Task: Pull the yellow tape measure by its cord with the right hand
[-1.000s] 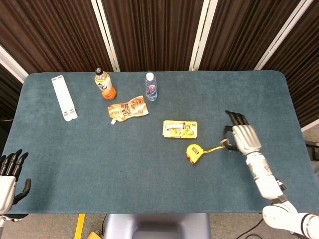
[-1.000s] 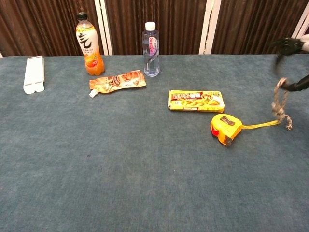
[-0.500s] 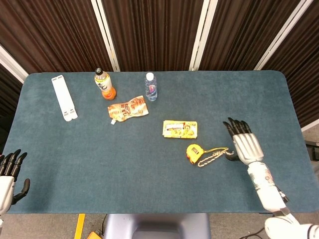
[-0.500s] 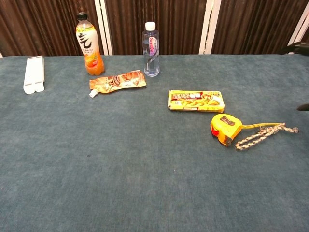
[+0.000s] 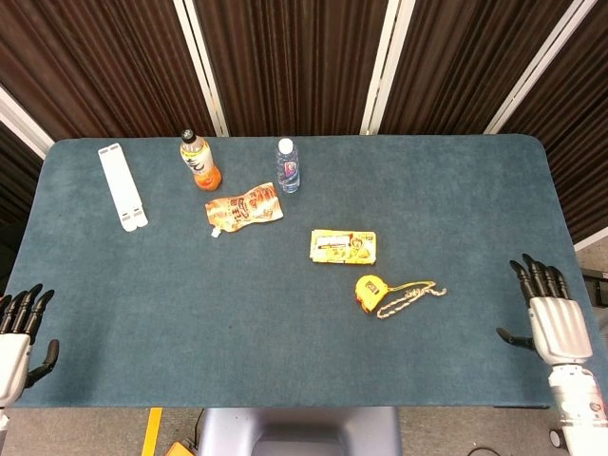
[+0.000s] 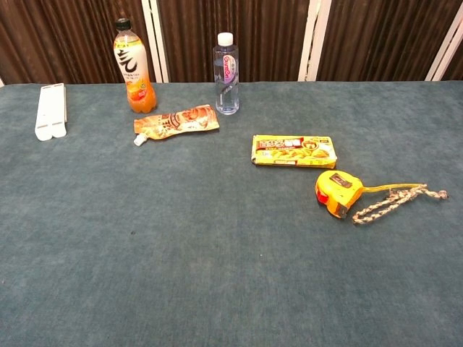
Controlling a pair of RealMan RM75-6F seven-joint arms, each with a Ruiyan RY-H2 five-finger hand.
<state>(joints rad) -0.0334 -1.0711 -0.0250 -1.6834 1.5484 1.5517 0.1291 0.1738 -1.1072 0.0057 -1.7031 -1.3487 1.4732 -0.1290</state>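
We see a matt, felt-like cloth covering the table [image 6: 181, 253]. The yellow tape measure [image 6: 338, 192] looks like smooth plastic, its cord [image 6: 394, 202] rough braided rope. The two bottles [image 6: 226, 65] are clear glossy plastic; the pouch [image 6: 177, 121] and snack pack [image 6: 294, 150] shine like foil.

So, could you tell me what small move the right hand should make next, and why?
Probably keep drawing back from the braided cord. The right hand is open at the table's right edge, holding nothing, while the cord lies loose beside the yellow tape measure.

Orange drink bottle [image 6: 134, 66], water bottle [image 6: 226, 74], pouch [image 6: 176, 122], snack box [image 6: 294, 150], white stand [image 6: 51, 110].
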